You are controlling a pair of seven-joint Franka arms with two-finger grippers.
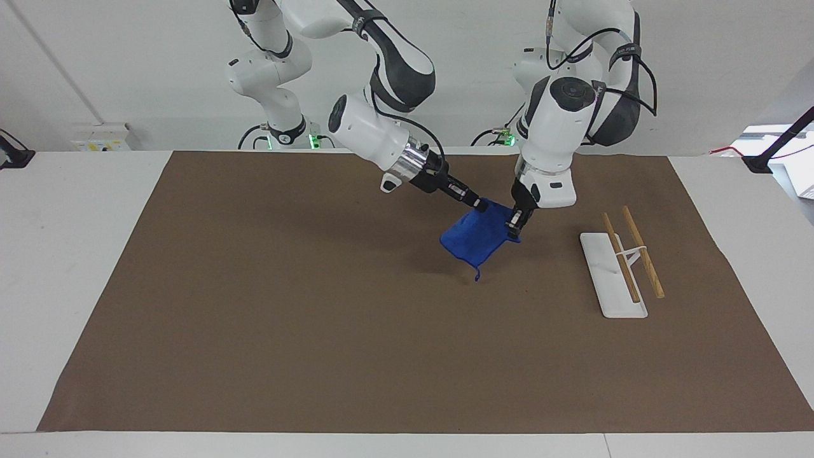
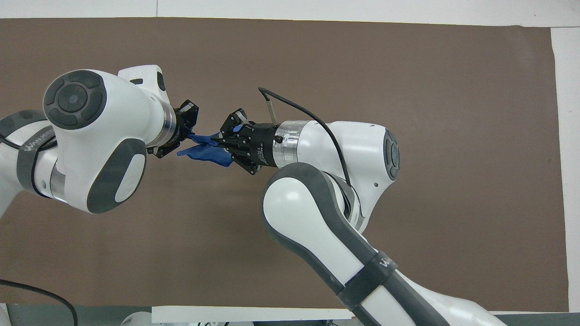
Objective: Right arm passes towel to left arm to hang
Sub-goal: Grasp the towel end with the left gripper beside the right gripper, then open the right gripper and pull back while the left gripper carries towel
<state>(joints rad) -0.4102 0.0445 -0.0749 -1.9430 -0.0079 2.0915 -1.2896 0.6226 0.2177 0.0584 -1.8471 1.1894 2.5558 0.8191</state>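
Now towel (image 1: 475,238) between both pincers

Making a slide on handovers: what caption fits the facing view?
Mid-air handover: right gripper and left gripper both shut on the blue towel above the brown mat, beside the towel rack.

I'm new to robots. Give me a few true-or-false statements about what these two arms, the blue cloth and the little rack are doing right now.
1. The towel lies flat on the mat. False: it hangs in the air.
2. Both the right gripper and the left gripper are shut on the towel. True.
3. The towel already hangs on the rack. False: the rack's two wooden bars are bare.
4. The rack stands toward the left arm's end of the table. True.
5. A small loop dangles from the towel's lowest corner. True.
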